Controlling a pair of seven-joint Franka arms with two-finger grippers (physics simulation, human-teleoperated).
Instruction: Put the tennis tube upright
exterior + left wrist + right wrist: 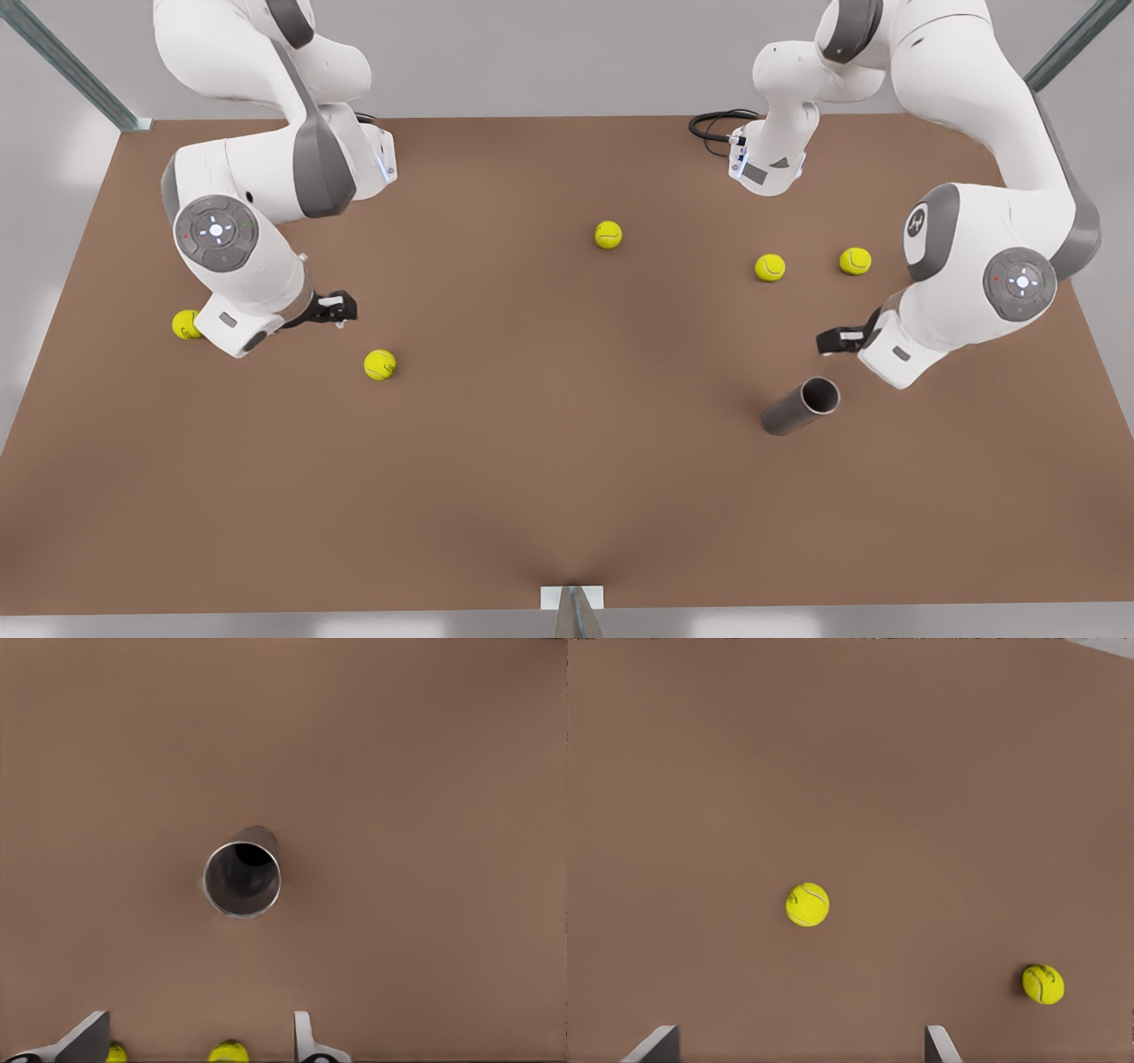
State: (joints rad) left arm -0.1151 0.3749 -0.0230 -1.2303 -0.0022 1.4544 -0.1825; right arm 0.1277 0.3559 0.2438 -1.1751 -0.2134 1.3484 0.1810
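The tennis tube (799,408) rests on the brown table (549,496), toward the front view's right edge, in the near half. It stands upright, its open silvery rim facing straight up. The left pincer (828,341) hangs just beside it, fingers (303,1036) spread apart and holding nothing, looking straight into the tube's mouth. Two tennis balls (770,268) sit a little farther back on that side, apart from the tube. A third ball (608,235) lies near the table's middle. The right pincer (341,308) hovers near the opposite edge, released as well, with one ball (380,364) near it and another ball (185,324) partly tucked behind the arm.
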